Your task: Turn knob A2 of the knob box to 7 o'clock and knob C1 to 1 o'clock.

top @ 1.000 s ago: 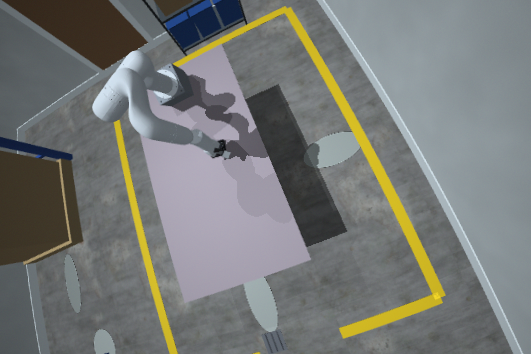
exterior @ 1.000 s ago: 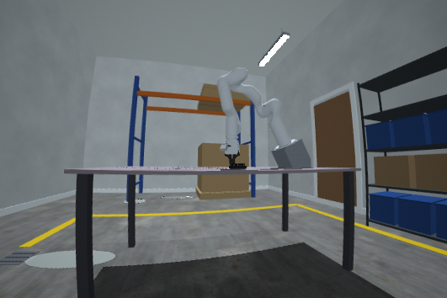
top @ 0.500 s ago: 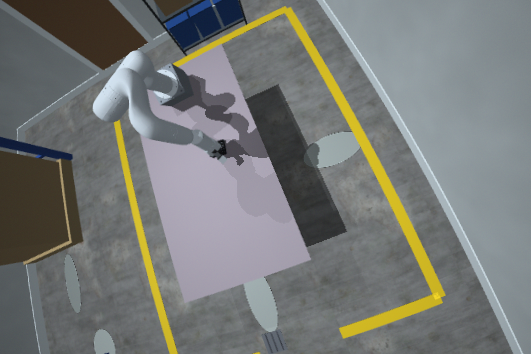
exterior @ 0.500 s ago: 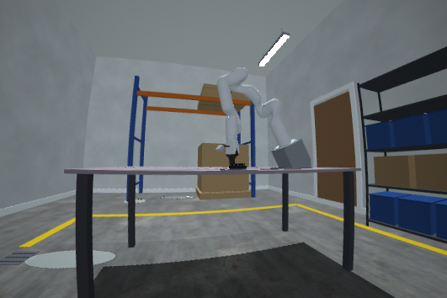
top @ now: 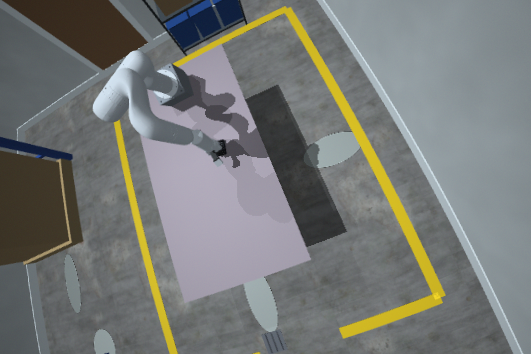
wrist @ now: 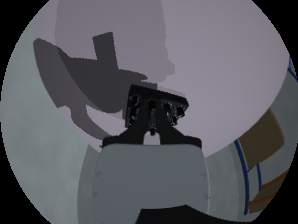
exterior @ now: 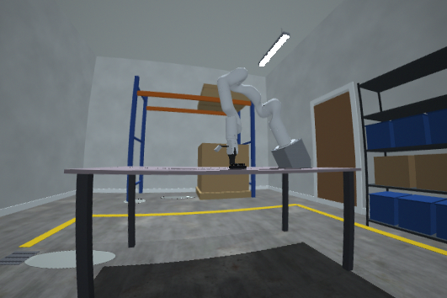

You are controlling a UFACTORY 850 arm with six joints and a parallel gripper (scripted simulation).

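The knob box [top: 223,145] [exterior: 240,166] [wrist: 159,92] is small and black and sits on the table. In the wrist view it lies turned at an angle, with several small dark knobs [wrist: 180,112] on top. My gripper [exterior: 231,163] [wrist: 152,105] points down at the box top, its fingers nearly together and apparently shut on one knob between the fingertips. Which knob it is cannot be told. The fingers hide part of the box. The white lines, printed names, hour marks and socket are too dark and small to read.
The pale table top [top: 222,220] [exterior: 153,170] [wrist: 220,75] carries the box and the arm's grey base [exterior: 291,155]. Shadows of the arm fall across the table near the box. A blue and orange rack [exterior: 174,96] and shelves [exterior: 410,147] stand beyond the table.
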